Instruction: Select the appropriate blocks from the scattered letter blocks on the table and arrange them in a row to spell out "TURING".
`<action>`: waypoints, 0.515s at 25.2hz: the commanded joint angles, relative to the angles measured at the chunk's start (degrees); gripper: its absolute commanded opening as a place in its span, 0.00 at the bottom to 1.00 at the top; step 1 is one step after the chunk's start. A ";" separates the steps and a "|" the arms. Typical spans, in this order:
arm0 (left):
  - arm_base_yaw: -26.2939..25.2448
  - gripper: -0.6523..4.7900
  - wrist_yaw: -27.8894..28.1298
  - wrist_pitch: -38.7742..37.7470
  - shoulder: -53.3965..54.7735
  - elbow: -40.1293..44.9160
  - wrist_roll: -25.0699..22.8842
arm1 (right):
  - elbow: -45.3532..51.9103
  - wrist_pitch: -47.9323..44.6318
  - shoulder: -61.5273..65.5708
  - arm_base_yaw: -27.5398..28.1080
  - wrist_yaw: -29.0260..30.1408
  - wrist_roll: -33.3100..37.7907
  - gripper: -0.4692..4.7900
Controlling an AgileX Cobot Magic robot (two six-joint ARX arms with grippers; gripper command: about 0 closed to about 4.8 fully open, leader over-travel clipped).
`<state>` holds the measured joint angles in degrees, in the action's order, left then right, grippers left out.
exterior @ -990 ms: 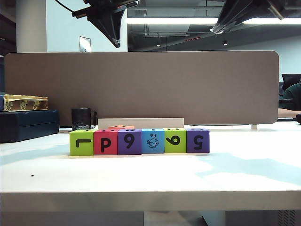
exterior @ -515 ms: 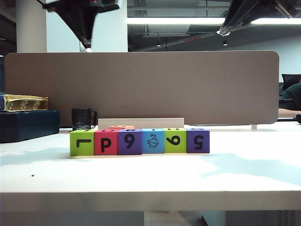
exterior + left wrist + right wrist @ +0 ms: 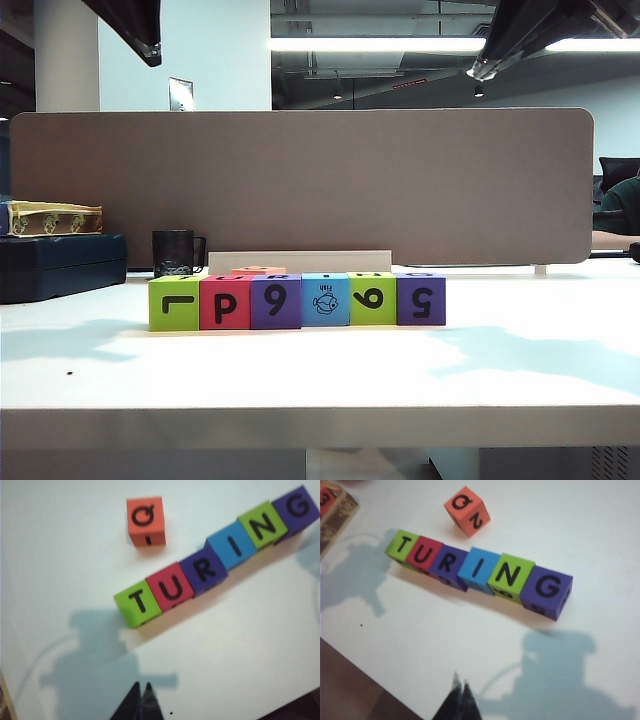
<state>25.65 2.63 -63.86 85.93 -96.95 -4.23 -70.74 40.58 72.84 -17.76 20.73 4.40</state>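
Pulling clear without disturbing anything is the step in hand, I judge, since the six letter blocks (image 3: pixel 215 560) sit touching in a row on the table (image 3: pixel 320 380) and read T, U, R, I, N, G from above, with a spare orange block (image 3: pixel 145 521) lying just behind them. Both the left gripper (image 3: pixel 140 700) and the right gripper (image 3: pixel 459 695) hang high above the table with fingertips pressed together and nothing held. Doing it well means lifting straight up and away, keeping each arm off the row so no block gets nudged out of line.
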 commanded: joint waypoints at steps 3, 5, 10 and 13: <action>0.02 0.11 0.20 11.26 -9.99 15.56 2.80 | -0.20 4.07 -0.33 -0.02 -3.06 -1.16 0.09; 0.02 0.11 0.26 14.25 -14.60 22.99 3.17 | -0.17 4.94 -0.70 -0.02 -3.04 -3.43 0.09; 0.02 0.11 3.13 16.70 -19.85 30.73 4.28 | -0.17 4.92 -2.80 -0.02 -4.46 -3.43 0.09; 0.02 0.11 4.70 17.40 -22.18 33.64 4.76 | -0.11 5.33 -4.39 0.00 -6.69 -3.67 0.09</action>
<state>25.65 6.13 -48.18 64.73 -63.94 -0.12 -70.70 46.00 69.34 -17.74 15.53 1.13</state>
